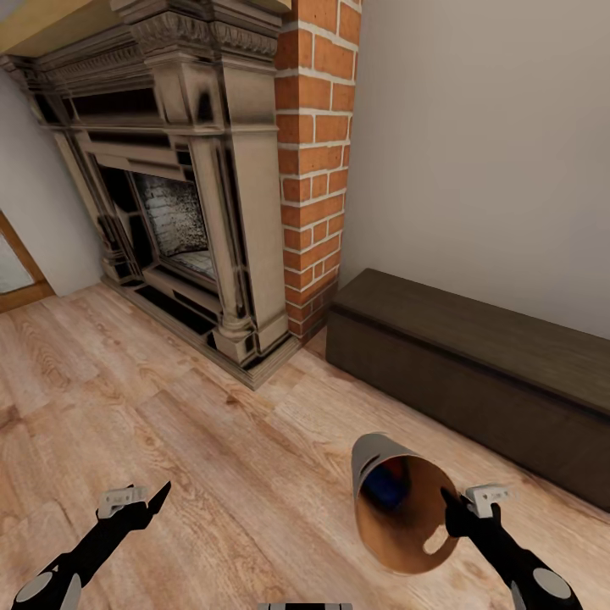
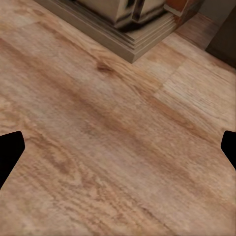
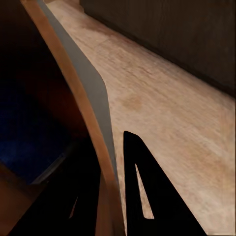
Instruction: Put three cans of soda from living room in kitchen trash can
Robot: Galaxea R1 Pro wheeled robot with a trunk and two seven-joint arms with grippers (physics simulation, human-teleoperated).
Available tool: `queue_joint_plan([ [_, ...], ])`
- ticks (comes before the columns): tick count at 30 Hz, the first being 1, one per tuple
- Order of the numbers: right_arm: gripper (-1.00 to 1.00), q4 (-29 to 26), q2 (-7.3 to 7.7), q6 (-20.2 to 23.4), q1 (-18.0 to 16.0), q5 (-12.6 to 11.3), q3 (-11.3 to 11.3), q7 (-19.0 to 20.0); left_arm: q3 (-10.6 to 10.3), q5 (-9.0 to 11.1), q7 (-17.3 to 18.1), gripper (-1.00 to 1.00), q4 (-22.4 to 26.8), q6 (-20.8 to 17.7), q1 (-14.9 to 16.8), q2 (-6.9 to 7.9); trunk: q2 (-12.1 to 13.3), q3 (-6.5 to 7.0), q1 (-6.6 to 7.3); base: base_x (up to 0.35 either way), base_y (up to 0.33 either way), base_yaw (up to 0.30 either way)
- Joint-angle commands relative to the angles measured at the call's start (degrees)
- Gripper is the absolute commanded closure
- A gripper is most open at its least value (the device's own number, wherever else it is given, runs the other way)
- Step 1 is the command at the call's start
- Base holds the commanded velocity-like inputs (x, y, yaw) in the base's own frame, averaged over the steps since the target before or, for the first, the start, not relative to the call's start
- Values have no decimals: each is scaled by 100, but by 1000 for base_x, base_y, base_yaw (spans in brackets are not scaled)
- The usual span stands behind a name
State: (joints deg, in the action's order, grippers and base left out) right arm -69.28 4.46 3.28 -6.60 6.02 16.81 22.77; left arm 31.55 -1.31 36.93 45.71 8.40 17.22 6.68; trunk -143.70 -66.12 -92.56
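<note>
Bin (image 1: 398, 517): tilted above the floor (image 1: 212, 440), held by its rim, coppery mouth toward the camera; blue can (image 1: 388, 485) inside.
Right hand (image 1: 451, 507): clamped on the bin's rim.
Left hand (image 1: 157, 496): wide, holding nothing.
Ahead: fireplace (image 1: 182, 195), dark bench (image 1: 474, 373).

The head camera sits high and looks forward and down at the warm wooden plank floor (image 1: 212, 440), the big carved stone fireplace (image 1: 186, 195) and the long dark wooden bench (image 1: 474, 373).

The left wrist camera hangs low and looks down along its two black fingers (image 2: 10, 152), close to the same floor (image 2: 118, 147), with the fireplace's stepped base (image 2: 123, 34) at the far edge.

The right wrist camera is very near the round grey-beige bin with a brown inside (image 3: 88, 98). It shares the bin (image 1: 398, 508), floor (image 3: 167, 113) and bench (image 3: 187, 34) with the head view.
</note>
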Motion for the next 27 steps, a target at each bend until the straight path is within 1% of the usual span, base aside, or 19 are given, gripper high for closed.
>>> queue_joint_plan([
  [1,100,-6,0,6,-1,-73,145,36,0,2,0,-100,-1,2,1,0,0,1,0,0,0,0],
  [3,100,-6,1,6,0,-90,342,40,0,6,-1,-100,-1,3,1,0,0,1,0,0,0,0],
  [7,100,-6,-14,6,0,-136,450,40,0,-1,-1,-100,-6,3,1,0,0,1,0,0,0,0],
  [11,100,-6,-32,2,0,-299,469,36,-6,-8,-4,-100,-9,4,1,0,0,1,0,0,0,56],
  [27,100,59,-37,-27,0,-347,445,34,-9,5,-18,-100,-144,12,1,0,0,1,0,0,0,225],
])
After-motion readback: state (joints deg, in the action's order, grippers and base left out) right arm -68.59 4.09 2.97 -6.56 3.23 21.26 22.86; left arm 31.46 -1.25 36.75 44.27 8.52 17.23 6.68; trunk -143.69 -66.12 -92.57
